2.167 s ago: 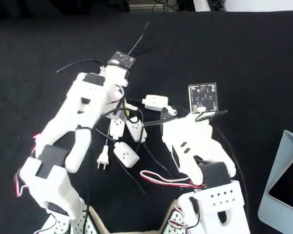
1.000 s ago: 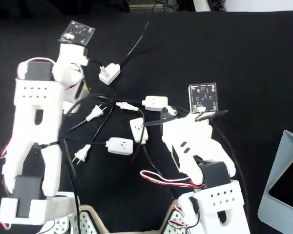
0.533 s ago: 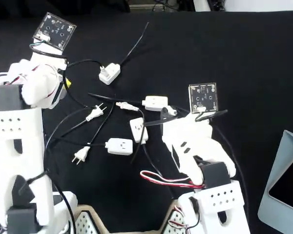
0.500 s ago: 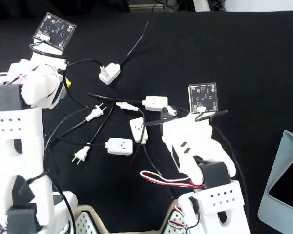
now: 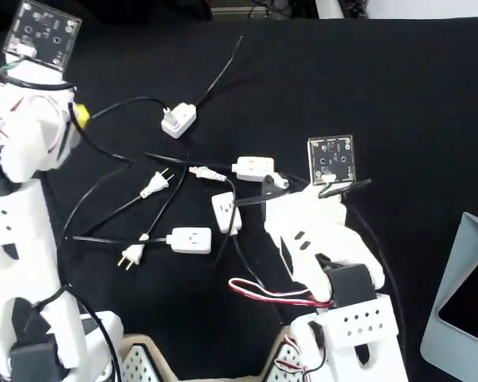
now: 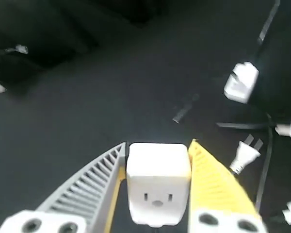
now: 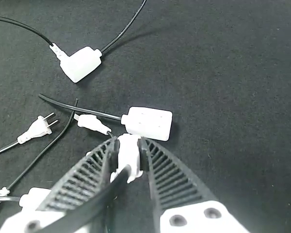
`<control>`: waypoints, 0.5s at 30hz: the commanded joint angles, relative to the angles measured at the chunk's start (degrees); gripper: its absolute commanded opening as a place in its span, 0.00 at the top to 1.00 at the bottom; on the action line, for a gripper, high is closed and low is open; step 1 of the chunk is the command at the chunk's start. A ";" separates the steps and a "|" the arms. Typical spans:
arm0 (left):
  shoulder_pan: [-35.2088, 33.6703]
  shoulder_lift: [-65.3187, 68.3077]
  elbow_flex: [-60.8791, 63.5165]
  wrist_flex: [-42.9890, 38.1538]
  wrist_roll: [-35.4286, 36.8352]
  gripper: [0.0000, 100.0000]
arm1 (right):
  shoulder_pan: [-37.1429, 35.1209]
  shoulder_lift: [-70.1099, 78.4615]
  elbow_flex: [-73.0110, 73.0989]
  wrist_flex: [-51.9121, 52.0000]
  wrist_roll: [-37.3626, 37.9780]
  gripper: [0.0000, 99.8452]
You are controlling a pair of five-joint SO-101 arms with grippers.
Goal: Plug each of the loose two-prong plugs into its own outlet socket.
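Left tool (image 6: 157, 148) raised, right tool (image 7: 128, 144) low, both clamped.

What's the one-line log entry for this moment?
left gripper: shut on outlet socket | right gripper: shut on white piece | loose plug: on table, unplugged

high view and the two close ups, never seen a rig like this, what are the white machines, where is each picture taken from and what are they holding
The white machines are two small robot arms at a black table. The high view comes from a fixed camera looking down on the left arm and the right arm. Each close-up comes from a camera on one arm's wrist, looking along its gripper. The left gripper is clamped on a white outlet socket, lifted off the table. The right gripper pinches a small white connector; I cannot tell whether it is a plug or a socket. Loose on the table lie two-prong plugs and more white sockets.
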 commanded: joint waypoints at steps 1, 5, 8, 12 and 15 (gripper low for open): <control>1.80 -1.58 6.02 -0.44 -0.18 0.66 | 0.44 -0.04 -0.04 -1.49 0.44 0.99; 0.04 -1.58 6.11 -0.88 -0.26 0.66 | 0.44 -0.04 0.04 -1.49 0.44 0.99; -0.84 -1.58 6.29 -0.62 -0.53 0.66 | 0.44 -0.04 -0.04 -1.49 0.44 0.99; -3.74 -0.88 8.04 -0.97 -0.53 0.66 | 0.44 -0.04 -0.04 -1.49 0.44 0.99; -4.79 -0.88 13.49 -4.13 -0.53 0.66 | 0.44 -0.04 -0.04 -1.49 0.44 0.99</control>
